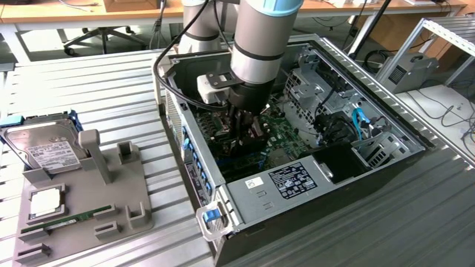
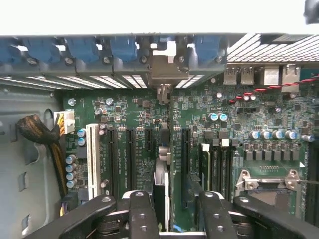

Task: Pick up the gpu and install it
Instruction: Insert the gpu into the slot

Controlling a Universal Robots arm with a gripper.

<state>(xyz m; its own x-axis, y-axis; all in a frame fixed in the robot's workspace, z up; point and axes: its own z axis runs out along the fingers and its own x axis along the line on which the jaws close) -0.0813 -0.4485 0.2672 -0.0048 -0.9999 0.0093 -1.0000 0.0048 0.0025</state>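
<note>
We are hovering our gripper (image 2: 171,209), its fingers part open and gripping nothing, just above the gpu (image 2: 160,191) standing edge-on in its motherboard (image 2: 139,114) slot inside the computer case (image 1: 326,183), judging that a straight, level lift should avoid nudging the seated card.

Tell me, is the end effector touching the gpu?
Cannot tell. In the wrist view the gpu stands between the open end effector's fingers: one stands clear, the other hides any gap.

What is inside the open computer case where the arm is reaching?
Inside the computer case: a green motherboard, with the gpu standing edge-on in a slot between the open gripper. The arm covers the board beneath it.
</note>
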